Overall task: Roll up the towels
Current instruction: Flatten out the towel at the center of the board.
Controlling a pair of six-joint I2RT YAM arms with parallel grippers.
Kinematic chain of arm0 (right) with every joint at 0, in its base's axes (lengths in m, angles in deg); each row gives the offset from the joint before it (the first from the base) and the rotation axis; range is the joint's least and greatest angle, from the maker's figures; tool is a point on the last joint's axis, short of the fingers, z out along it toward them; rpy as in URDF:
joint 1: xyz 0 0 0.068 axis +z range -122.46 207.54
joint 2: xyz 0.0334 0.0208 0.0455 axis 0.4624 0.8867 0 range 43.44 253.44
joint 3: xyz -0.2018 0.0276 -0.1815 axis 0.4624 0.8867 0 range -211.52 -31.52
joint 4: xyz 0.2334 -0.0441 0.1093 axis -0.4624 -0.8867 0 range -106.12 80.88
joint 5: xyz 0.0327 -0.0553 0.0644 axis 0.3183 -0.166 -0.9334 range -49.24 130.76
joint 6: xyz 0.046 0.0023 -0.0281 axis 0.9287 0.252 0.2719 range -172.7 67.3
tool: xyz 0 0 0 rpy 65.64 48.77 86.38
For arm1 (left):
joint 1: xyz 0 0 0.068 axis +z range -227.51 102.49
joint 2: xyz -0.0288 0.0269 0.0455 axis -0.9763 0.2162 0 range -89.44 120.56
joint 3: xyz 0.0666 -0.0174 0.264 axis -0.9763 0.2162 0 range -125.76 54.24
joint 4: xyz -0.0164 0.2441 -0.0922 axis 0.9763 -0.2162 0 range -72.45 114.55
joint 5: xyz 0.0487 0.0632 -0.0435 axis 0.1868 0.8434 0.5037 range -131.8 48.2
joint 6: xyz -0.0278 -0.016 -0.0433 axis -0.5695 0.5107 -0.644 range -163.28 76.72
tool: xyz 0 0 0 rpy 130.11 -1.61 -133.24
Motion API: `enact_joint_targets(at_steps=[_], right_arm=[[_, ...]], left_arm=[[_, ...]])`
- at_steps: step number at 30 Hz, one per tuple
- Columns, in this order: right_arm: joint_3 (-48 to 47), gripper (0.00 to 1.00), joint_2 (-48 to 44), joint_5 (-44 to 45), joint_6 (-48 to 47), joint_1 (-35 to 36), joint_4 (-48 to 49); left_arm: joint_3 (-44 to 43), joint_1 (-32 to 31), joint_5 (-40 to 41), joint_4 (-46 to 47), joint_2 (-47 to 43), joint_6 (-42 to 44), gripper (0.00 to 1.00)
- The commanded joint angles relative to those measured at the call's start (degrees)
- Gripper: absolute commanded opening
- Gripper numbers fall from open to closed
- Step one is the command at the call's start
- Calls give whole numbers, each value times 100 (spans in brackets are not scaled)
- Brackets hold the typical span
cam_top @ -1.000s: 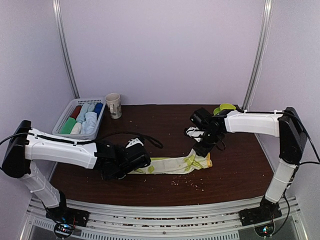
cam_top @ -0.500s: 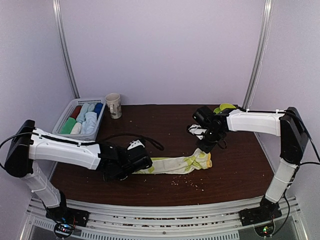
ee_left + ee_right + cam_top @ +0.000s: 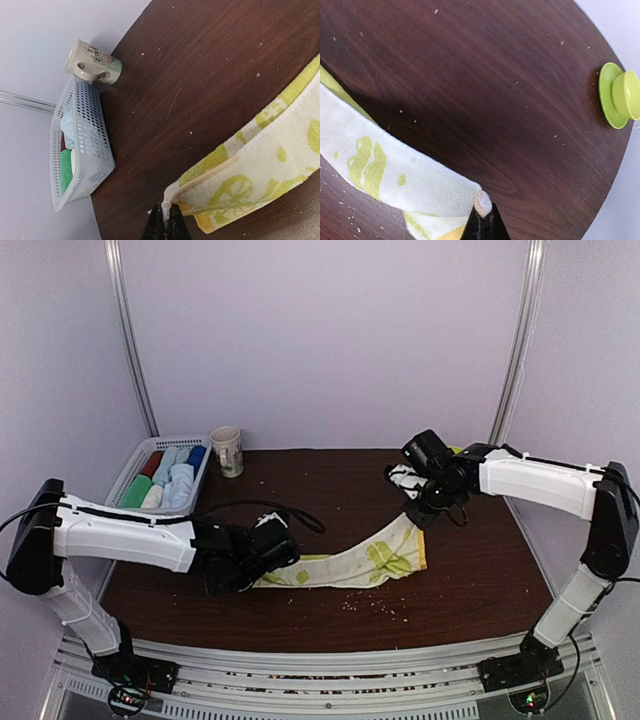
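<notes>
A white towel (image 3: 372, 558) with yellow-green print stretches across the front middle of the dark table. My left gripper (image 3: 262, 562) is shut on its left corner, low over the table. In the left wrist view the cloth (image 3: 260, 155) runs up and right from the pinched corner at my left gripper (image 3: 168, 214). My right gripper (image 3: 419, 512) is shut on the right corner and holds it raised, so the towel slopes up toward it. The right wrist view shows the corner bunched between the closed tips of my right gripper (image 3: 484, 212), with the towel (image 3: 395, 170) hanging to the left.
A white slatted basket (image 3: 128, 472) with several rolled cloths stands at the back left, also in the left wrist view as the basket (image 3: 85, 145). A mug (image 3: 227, 451) stands beside it. A green cup on a saucer (image 3: 620, 95) is at the back right. Crumbs dot the table.
My right gripper shut on the towel's right corner, then lifted it up and back to the right. The left gripper kept its hold in place.
</notes>
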Motion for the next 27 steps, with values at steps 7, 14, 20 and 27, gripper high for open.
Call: enact_joint_targets(at_steps=[7, 14, 20, 27], right_arm=[[544, 0, -2689, 526, 393, -94, 860], [943, 0, -4603, 497, 882, -50, 876], [1144, 0, -5058, 675, 1280, -34, 788], [1919, 0, -3874, 1357, 1354, -37, 1476]], left_arm=[[-338, 248, 222, 513, -1945, 512, 0], [-30, -11, 612, 503, -3101, 328, 0], [-229, -369, 970, 503, -3170, 515, 0], [-436, 754, 51, 539, -1616, 848, 0]])
